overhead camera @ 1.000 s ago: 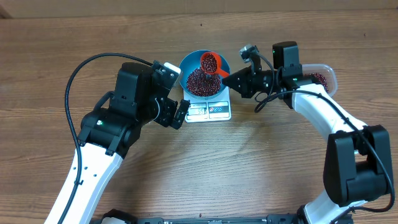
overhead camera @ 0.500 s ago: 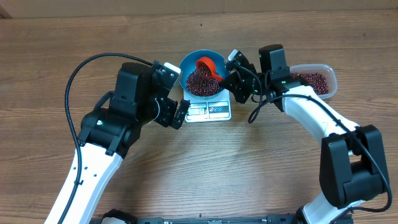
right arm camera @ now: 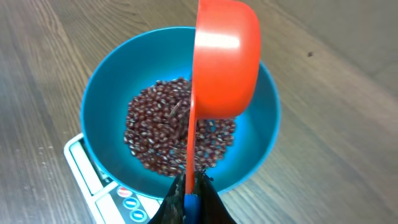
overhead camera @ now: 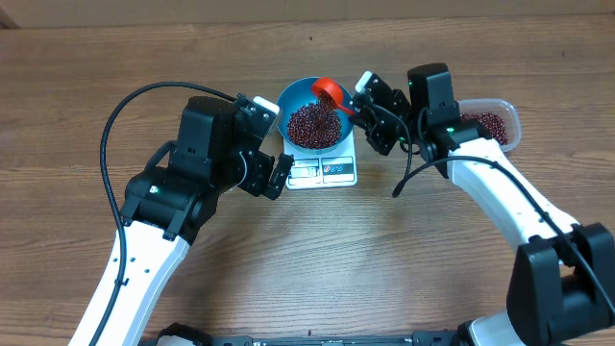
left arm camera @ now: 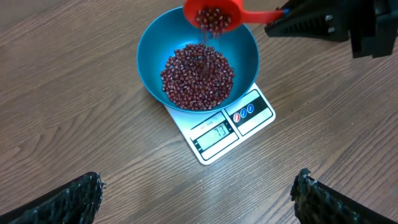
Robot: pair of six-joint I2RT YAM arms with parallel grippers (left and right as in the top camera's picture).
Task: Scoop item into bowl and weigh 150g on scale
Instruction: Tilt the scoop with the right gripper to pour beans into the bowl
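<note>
Against a second ago, the scoop is no longer riding level with its load facing up: it is now rolling onto its side above the bowl, its orange back showing in the right wrist view, and the beans are spilling from its mouth onto the heap below. The right arm's wrist has turned with it and pulled off the clear tub, which is now showing more of its length. The left arm is sitting just as it was. The right claw is clamping tight on the scoop's handle, where a blue tip is peeking out between the fingers. The left claw is gaping fully apart with nothing in it, hovering over the counter just beside the left edge of the scale. The right claw and its wrist are hanging between the bowl and the tub, covering the tub's left end, and a black cable is looping out from the left arm. The scoop is overhanging the bowl's far right rim and hiding part of it from above. The beans are lying as a dark maroon, grainy mound in the bottom of the light blue bowl, with bare blue wall all round. More of them are resting in the tub. The bowl is sitting on the white scale, spreading past its back edge, so only the front strip — display and label panels — is showing, its digits too small to read surely.
</note>
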